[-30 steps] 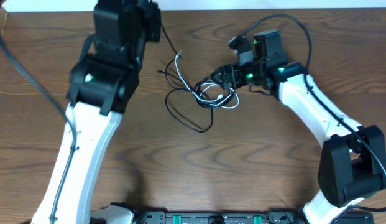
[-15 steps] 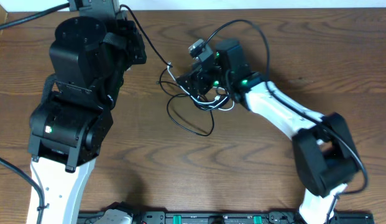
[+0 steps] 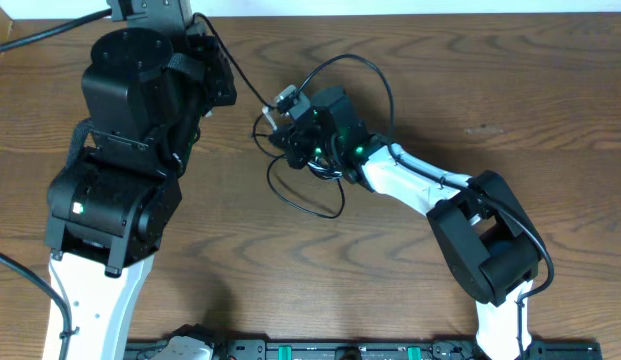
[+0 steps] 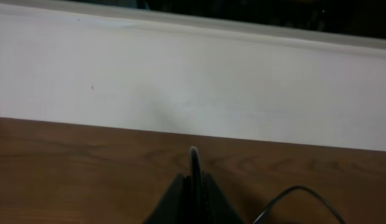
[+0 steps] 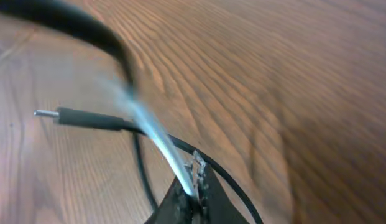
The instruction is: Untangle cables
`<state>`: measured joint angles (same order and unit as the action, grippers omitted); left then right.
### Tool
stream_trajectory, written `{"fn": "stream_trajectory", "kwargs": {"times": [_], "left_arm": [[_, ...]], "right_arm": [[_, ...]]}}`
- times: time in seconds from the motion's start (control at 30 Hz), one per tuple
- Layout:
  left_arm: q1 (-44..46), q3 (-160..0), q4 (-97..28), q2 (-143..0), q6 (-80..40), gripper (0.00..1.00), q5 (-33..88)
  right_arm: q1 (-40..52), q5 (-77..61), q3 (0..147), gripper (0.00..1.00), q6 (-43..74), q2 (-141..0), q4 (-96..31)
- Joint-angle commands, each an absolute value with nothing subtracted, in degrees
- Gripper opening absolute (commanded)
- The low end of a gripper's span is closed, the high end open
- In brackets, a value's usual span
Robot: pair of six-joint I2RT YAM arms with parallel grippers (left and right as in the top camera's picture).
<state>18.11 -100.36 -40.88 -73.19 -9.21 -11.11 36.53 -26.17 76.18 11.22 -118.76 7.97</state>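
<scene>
The cables lie in a tangle at the table's middle: a black loop (image 3: 308, 196) and a white cable (image 3: 333, 172) partly hidden under the right arm. My right gripper (image 3: 275, 132) is low at the tangle's left edge. In the right wrist view it (image 5: 191, 186) is shut on the white cable (image 5: 156, 138), with a black cable and its plug (image 5: 87, 117) lying just beyond. My left gripper (image 3: 198, 22) is raised at the far left. In the left wrist view it (image 4: 194, 180) is shut on a thin black cable (image 4: 193, 159), which runs down to the tangle (image 3: 240, 72).
The wooden table (image 3: 490, 90) ends at a white wall (image 4: 193, 81) close beyond the left gripper. The bulky left arm (image 3: 120, 200) covers the table's left side. The right arm (image 3: 430, 190) reaches diagonally from the front right. A thick arm cable (image 3: 355, 65) arches over the right wrist.
The right gripper has moved left across the tangle and shut on the white cable. The left arm rose with the black cable and is still moving slowly.
</scene>
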Motion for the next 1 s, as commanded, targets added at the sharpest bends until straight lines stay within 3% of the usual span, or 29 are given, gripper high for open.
{"fn": "stream_trajectory", "kwargs": {"times": [0.0, 0.2, 0.37, 0.63, 0.87, 0.97], "left_arm": [[18.06, -100.73, -42.57, -73.34, -9.52, 0.07, -15.99], [15.68, -100.73, -45.25, -74.81, -9.54, 0.08, -18.52], [12.99, -100.73, -49.80, -75.66, -9.61, 0.07, -18.55], [8.91, -100.73, -72.12, -77.14, -18.26, 0.07, -17.69], [8.64, -100.40, -85.12, -83.99, -19.38, 0.07, -2.26], [8.54, -98.24, -90.04, -89.06, -19.18, 0.07, -3.14]], "right_arm": [[34.79, -26.48, 77.03, 0.01, 16.71, -115.77, 4.36], [29.85, -33.82, 77.03, 0.01, 15.55, -103.35, -11.51], [23.46, -27.00, 77.03, 0.01, 14.55, -98.17, -20.53], [18.17, -18.09, 77.03, 0.01, 15.94, -99.35, -25.41], [13.13, -15.14, 77.03, 0.01, 18.52, -99.77, -26.63], [10.85, -15.14, 77.03, 0.01, 18.83, -99.77, -27.07]]}}
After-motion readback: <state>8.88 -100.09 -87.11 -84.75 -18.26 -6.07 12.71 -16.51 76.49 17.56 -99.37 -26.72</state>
